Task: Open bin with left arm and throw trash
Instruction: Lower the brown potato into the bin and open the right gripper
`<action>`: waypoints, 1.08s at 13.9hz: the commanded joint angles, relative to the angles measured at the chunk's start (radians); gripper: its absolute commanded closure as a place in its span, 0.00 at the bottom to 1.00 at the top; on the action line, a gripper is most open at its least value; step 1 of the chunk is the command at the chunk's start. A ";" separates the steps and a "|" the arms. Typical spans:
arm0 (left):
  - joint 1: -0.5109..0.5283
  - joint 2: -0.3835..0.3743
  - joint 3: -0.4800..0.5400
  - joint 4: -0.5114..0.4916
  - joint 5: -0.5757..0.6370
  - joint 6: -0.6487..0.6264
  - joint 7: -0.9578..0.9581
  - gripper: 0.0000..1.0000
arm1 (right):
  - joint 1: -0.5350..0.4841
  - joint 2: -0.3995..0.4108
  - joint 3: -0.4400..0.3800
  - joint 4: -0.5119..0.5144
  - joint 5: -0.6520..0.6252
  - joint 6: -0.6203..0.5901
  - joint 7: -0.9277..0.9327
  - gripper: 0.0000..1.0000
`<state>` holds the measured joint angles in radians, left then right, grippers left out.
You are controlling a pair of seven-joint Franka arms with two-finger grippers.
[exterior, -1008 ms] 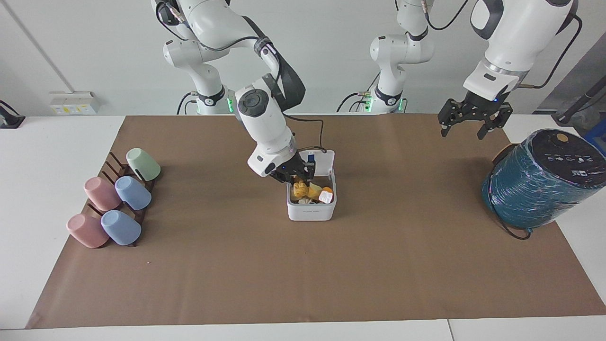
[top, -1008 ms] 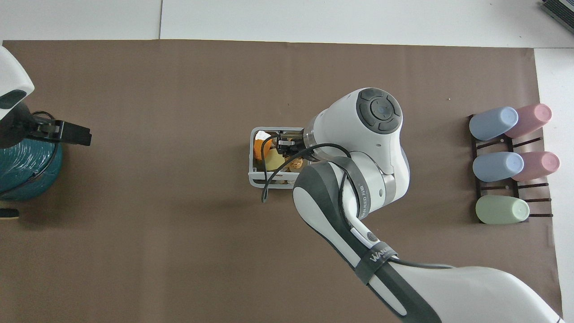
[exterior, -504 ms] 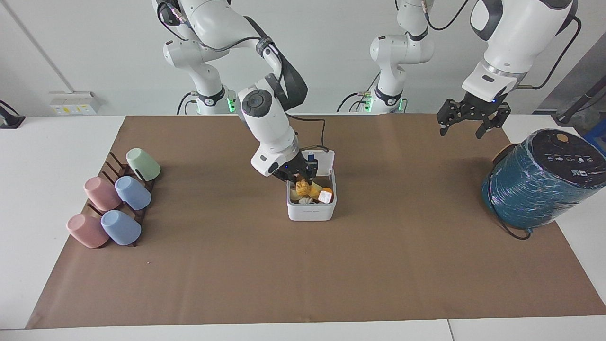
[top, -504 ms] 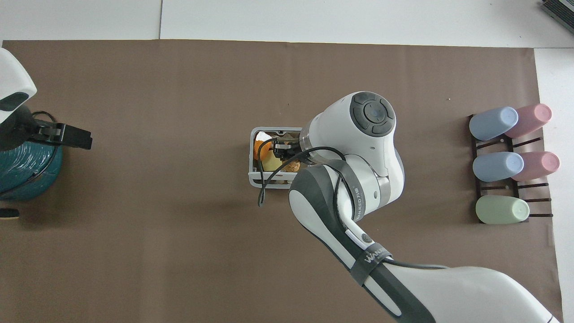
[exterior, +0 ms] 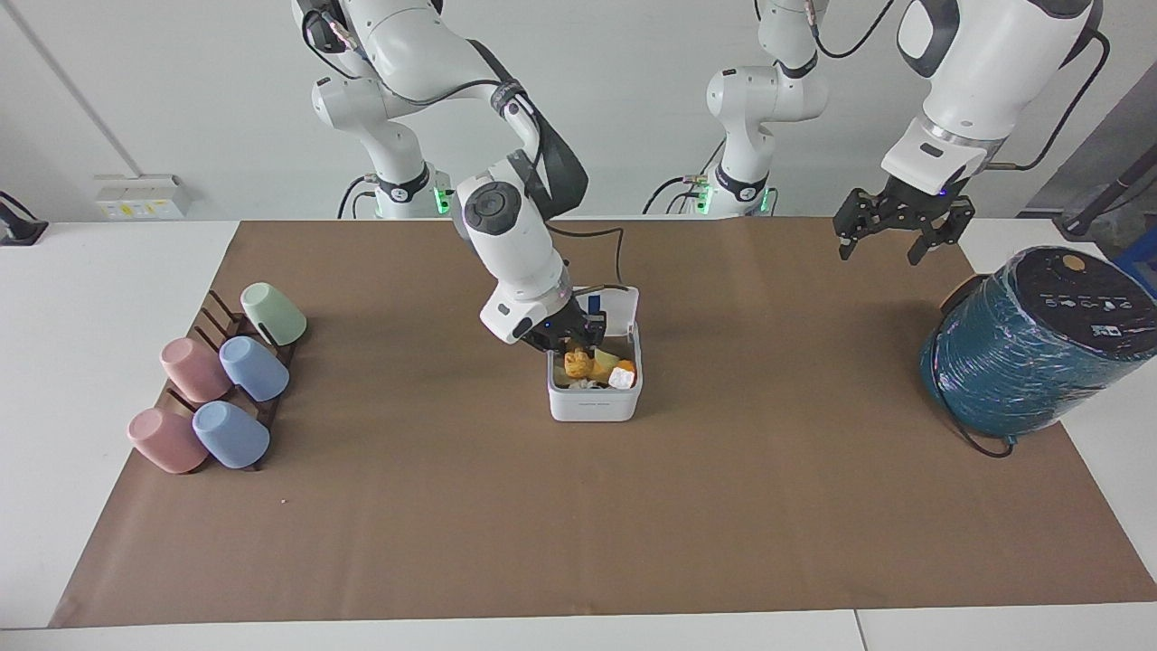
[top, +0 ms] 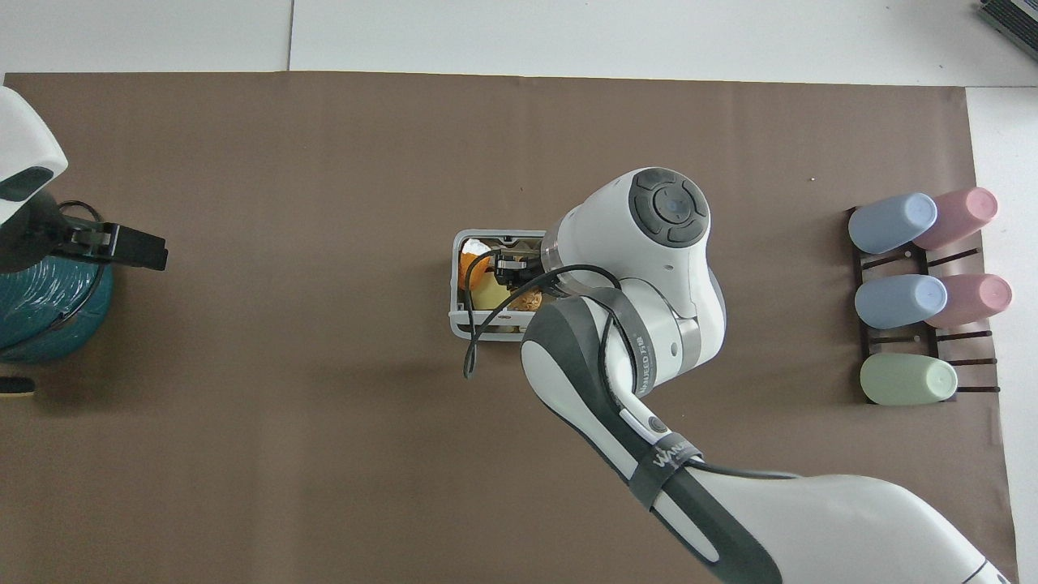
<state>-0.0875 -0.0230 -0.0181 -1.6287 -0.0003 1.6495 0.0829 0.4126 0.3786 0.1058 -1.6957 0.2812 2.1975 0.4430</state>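
Right end effector (exterior: 576,342) still grips an item in the open bin (exterior: 594,402) (trash (exterior: 597,366) already inside), left end effector (exterior: 893,233) spread open, idle at 2 o'clock, so not quite done.

Readable markings: few, and only partly made out.
Pale lettering is seen in the overhead view on the black strap (top: 666,461) round the right arm's forearm, and again on the grey band (top: 645,362) at its wrist; the words cannot be fully read. Faint print on the bin (exterior: 594,408) front is illegible.
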 commanded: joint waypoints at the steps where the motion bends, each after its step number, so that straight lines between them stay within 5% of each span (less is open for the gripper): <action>1: 0.009 -0.005 -0.008 0.001 0.010 -0.016 0.008 0.00 | 0.003 0.006 0.002 -0.001 0.024 0.015 0.003 0.60; 3: 0.011 -0.005 -0.008 0.001 0.010 -0.016 0.008 0.00 | 0.014 0.006 0.002 0.007 0.024 0.015 0.006 0.47; 15: 0.011 -0.005 -0.008 0.000 0.010 -0.016 0.008 0.00 | 0.020 -0.056 0.002 0.015 0.024 -0.044 0.011 0.26</action>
<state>-0.0875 -0.0230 -0.0181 -1.6288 -0.0003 1.6495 0.0829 0.4337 0.3558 0.1066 -1.6786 0.2820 2.1884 0.4430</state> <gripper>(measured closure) 0.000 0.322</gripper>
